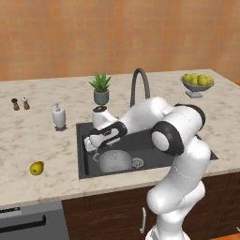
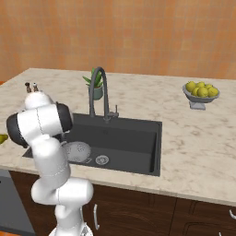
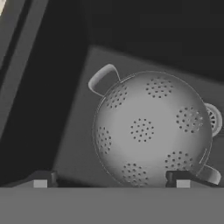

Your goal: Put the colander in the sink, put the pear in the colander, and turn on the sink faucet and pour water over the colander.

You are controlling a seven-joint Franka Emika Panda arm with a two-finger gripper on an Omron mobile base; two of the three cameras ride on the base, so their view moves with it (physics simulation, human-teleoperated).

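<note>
Bent low over the sink (image 1: pixel 86 154), tool (image 3: pixel 111 180) released and hanging just above the colander (image 1: pixel 114 161) resting at the basin's near left, pear (image 1: pixel 37 168) left on the tabletop (image 1: pixel 28 140).

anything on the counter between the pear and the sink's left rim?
No, that stretch is bare marble in the left base view: the pear lies alone left of the sink.

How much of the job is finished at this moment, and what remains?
Done: the colander sits in the sink, beside the drain. In hand: nothing; the gripper is open above the colander. Left: the pear lies on the counter, left of the sink, and the faucet shows no water.
</note>
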